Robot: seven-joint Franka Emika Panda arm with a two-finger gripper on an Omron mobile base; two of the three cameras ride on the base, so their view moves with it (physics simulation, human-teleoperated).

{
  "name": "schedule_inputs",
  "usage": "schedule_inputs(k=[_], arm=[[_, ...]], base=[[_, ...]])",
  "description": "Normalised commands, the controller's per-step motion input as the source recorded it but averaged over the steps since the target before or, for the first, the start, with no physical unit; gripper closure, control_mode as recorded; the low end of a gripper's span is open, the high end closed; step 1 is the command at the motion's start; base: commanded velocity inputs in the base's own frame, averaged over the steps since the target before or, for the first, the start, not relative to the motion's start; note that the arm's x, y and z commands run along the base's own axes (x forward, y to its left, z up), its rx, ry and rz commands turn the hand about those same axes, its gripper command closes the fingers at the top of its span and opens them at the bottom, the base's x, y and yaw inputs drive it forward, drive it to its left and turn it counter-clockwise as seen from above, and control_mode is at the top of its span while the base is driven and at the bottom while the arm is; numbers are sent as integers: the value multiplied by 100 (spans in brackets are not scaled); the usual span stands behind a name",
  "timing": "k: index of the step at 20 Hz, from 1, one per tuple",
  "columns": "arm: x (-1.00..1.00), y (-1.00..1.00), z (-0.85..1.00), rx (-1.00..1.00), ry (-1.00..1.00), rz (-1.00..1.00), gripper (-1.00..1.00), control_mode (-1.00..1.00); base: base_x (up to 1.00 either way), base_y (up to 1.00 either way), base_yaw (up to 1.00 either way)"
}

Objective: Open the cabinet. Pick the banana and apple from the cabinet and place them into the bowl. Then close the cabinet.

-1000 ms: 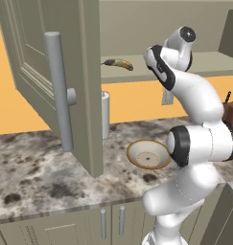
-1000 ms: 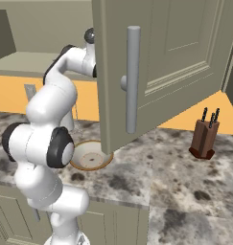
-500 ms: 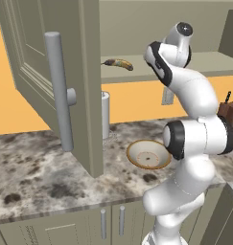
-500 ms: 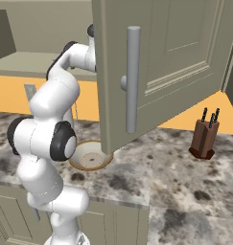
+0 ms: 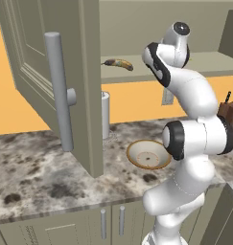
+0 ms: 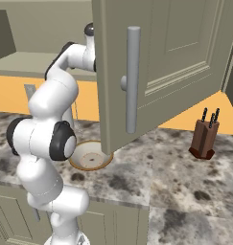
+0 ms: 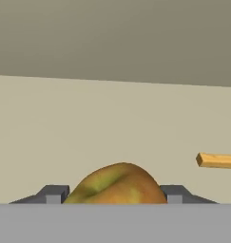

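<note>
Mottled grey stone covered the counter (image 5: 36, 182) beneath the wall cabinet (image 5: 151, 28), whose doors stood wide open. On its shelf the apple (image 7: 118, 184), a yellow-orange fruit with a greenish patch, sat right between the two dark fingertips (image 7: 54, 193) of the gripper (image 7: 114, 194), one tip close on each side; whether they actually pressed on the apple could not be told. Farther left along the same shelf lay the banana (image 5: 118, 63), brown-spotted and well apart from the hand. Below, on the counter, the bowl (image 5: 148, 154) rested just beside the lower edge of the left door (image 5: 46, 72) with its long silver handle (image 5: 59, 91), and its cream inside held no fruit. A tall pale cylinder (image 5: 105, 115) stood behind the bowl by the orange wall. Off to the right a brown knife block (image 6: 205, 136) stood on the counter, clear of the arm
</note>
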Motion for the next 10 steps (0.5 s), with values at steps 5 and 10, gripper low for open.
schedule_inputs(k=[5, 10], arm=[[5, 1, -3, -1, -1, -1, 100, -100], [-66, 3, 0, 0, -4, 0, 100, -100]], base=[[0, 0, 0], [0, 0, 0]])
